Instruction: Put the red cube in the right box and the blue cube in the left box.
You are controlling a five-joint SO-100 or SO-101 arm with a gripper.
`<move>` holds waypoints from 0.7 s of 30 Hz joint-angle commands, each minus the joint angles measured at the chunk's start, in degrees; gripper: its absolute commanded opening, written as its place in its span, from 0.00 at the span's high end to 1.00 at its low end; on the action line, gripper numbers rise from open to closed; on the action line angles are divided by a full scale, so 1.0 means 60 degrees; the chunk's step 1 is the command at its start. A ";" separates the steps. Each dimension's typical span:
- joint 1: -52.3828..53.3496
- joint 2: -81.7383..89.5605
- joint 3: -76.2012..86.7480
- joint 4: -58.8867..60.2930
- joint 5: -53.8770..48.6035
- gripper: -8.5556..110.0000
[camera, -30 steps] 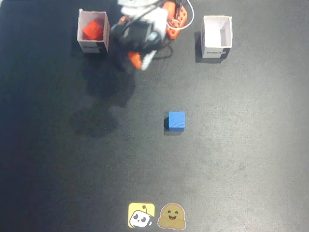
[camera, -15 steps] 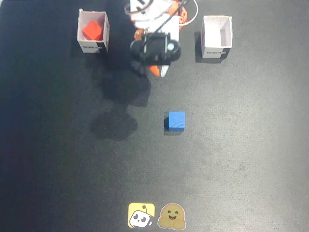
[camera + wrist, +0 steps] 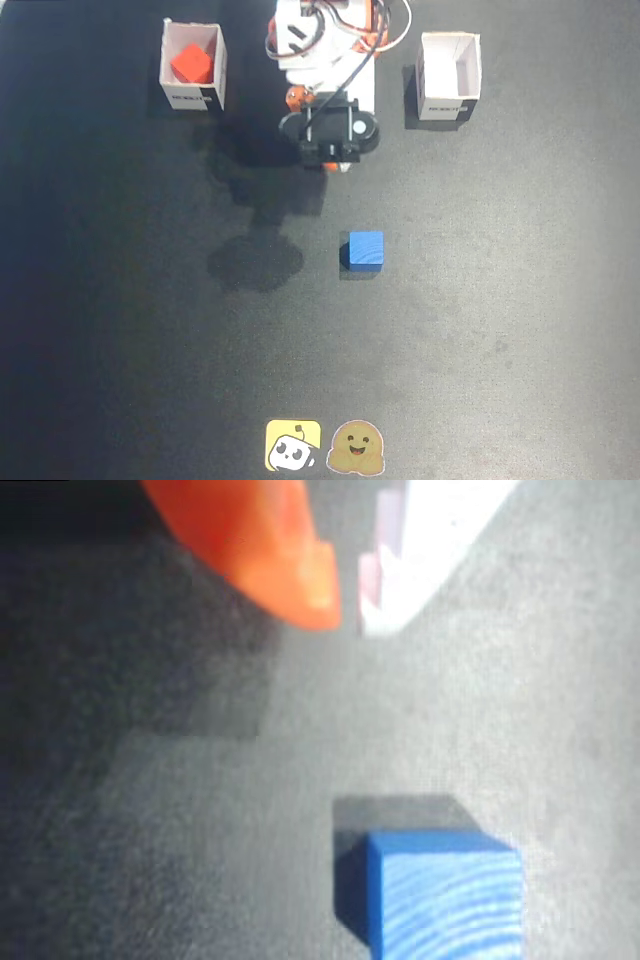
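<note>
I see the small matte red cube (image 3: 190,64) boxed; my nearly closed, empty end effector (image 3: 347,615) must open over the solid blue cube (image 3: 365,250).

Red cube (image 3: 190,64) boxed; blue cube (image 3: 365,250) on mat.

Blue cube (image 3: 365,250) plain blue; red cube (image 3: 190,64) plain red, inside the white left box (image 3: 168,62), whose near face carries a black-printed label. Right box (image 3: 447,103) white likewise. Tabletop (image 3: 120,330) matt black; claw (image 3: 345,608) fingers one orange, one white; two yellow and tan cartoon stickers (image 3: 325,446) at the near edge.
</note>
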 commanded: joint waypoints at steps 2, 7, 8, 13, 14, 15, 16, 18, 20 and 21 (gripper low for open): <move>-0.0220 0.0088 -0.0073 -0.0308 -0.0015 0.93; -0.0762 0.0103 -0.0176 -0.0659 0.0117 0.93; -0.0850 0.0103 -0.0190 -0.0718 0.0234 0.93; -0.1216 -0.1670 -0.0894 -0.1670 0.0469 0.93; -0.1245 -0.2358 -0.1289 -0.1816 0.0469 0.93; -0.1260 -0.3062 -0.1685 -0.1934 0.0469 0.93; -0.1260 -0.3706 -0.2124 -0.2007 0.0469 0.93; -0.1260 -0.4702 -0.2769 -0.2095 0.0498 0.93; -0.1260 -0.5317 -0.3135 -0.2271 0.0615 0.93; -0.1260 -0.5684 -0.3296 -0.2417 0.0630 0.92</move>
